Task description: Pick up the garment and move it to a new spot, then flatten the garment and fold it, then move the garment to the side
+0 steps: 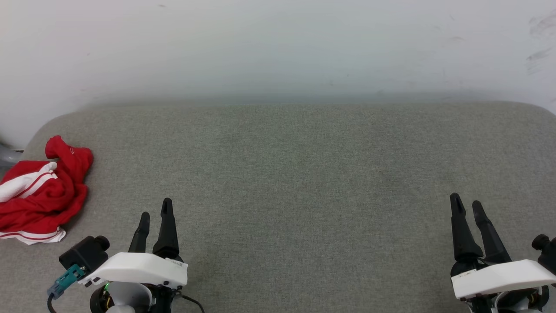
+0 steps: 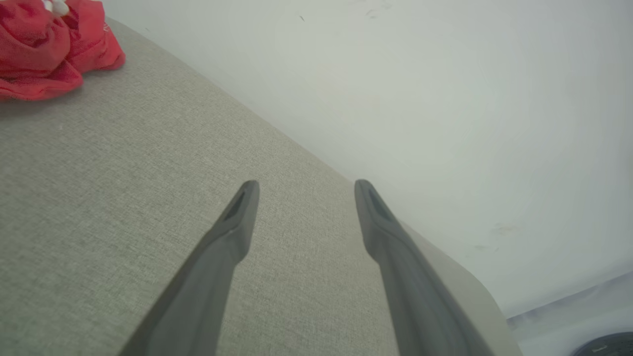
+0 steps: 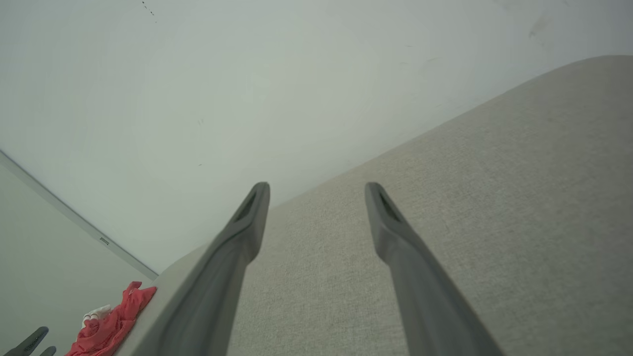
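**Head view.** The garment (image 1: 41, 191) lies in a crumpled heap at the left edge of the grey fabric surface (image 1: 304, 174), its red body bunched over a white sleeve with striped trim. No gripper touches it, so the pick-up step is judged not yet begun. The left gripper (image 1: 155, 208) and the right gripper (image 1: 465, 200) sit low at the near left and near right. Their fingers point toward the far wall (image 1: 278, 43), parted and holding nothing. This is likely a rest pose that leaves the middle free for flattening.

**Left wrist view.** The left gripper (image 2: 305, 187) is spread wide above bare fabric. The garment (image 2: 44, 44) lies farther left, apart from the fingers.

**Right wrist view.** The right gripper (image 3: 316, 188), likewise spread and empty, hangs over the surface's right part. The garment (image 3: 111, 324) shows small at the left edge, well apart.
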